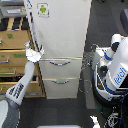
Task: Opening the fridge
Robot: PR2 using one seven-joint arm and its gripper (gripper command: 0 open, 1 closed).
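The tall white fridge (62,35) stands in the middle of the exterior view. Its large upper door (65,27) carries a small green-figure sticker (43,9) and looks closed. Below it are two drawers with silver bar handles (60,63) (61,81). My arm reaches up from the lower left. My gripper (35,53) is at the lower left corner of the upper door, against its dark left edge. The fingers are too blurred to tell whether they are open or shut on the edge.
A tan wooden drawer cabinet (12,50) with green labels stands right against the exterior view's left of the fridge, behind my arm. A white robot body with blue lettering (114,67) and cables stands to the exterior view's right of the fridge. The floor is dark.
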